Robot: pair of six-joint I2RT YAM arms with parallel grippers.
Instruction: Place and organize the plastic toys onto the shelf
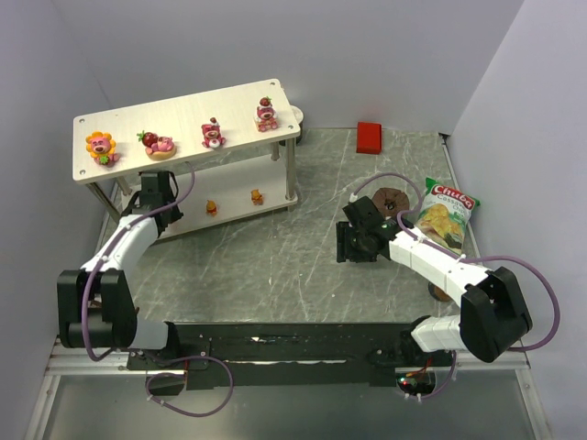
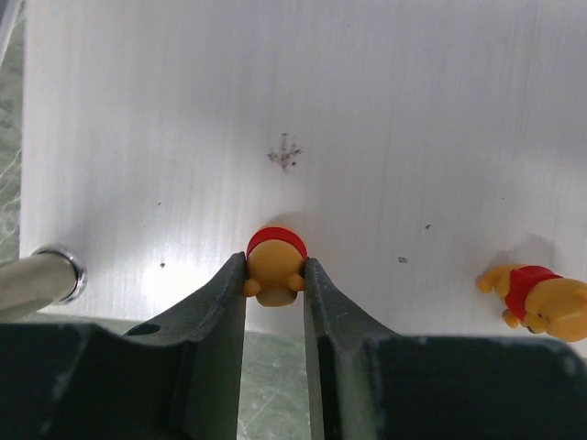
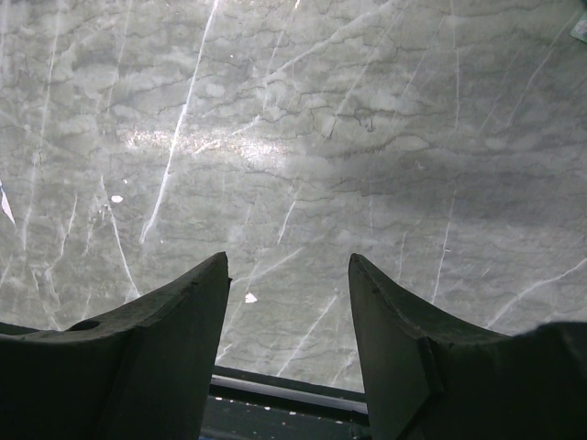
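Right up close in the left wrist view, the left jaws are pinching a small orange bear (image 2: pixel 274 266) in a red shirt, one finger (image 2: pixel 220 302) pressing on each side of it. The bear is sitting at the bottom centre of that frame, over the near edge of the lower board (image 2: pixel 367 110) of the shelf (image 1: pixel 183 115); whether it is touching the wood I cannot tell. A second orange bear (image 2: pixel 539 298) is standing on the same board at the lower right of the frame, well apart from the first. In the top view a third orange bear (image 1: pixel 258 195) is standing further right on that lower tier.

On the upper tier, across the upper left of the top view, four toys are sitting in a row: the flower-faced one (image 1: pixel 101 147) at the left end, then three strawberry bears (image 1: pixel 159 143) (image 1: pixel 213 134) (image 1: pixel 266 114).

The left arm (image 1: pixel 128 240) is reaching up from the lower left to the shelf front. The right arm (image 1: pixel 431 257) is stretching in from the lower right, and the right jaws are standing parted with nothing between them, facing bare grey counter (image 3: pixel 293 137).

Beyond them, a brown cylinder (image 1: pixel 393 195) is peeking out by the right arm, a chip bag (image 1: pixel 447 213) is lying just right of it, and a red block (image 1: pixel 369 137) is resting at the upper right of centre.
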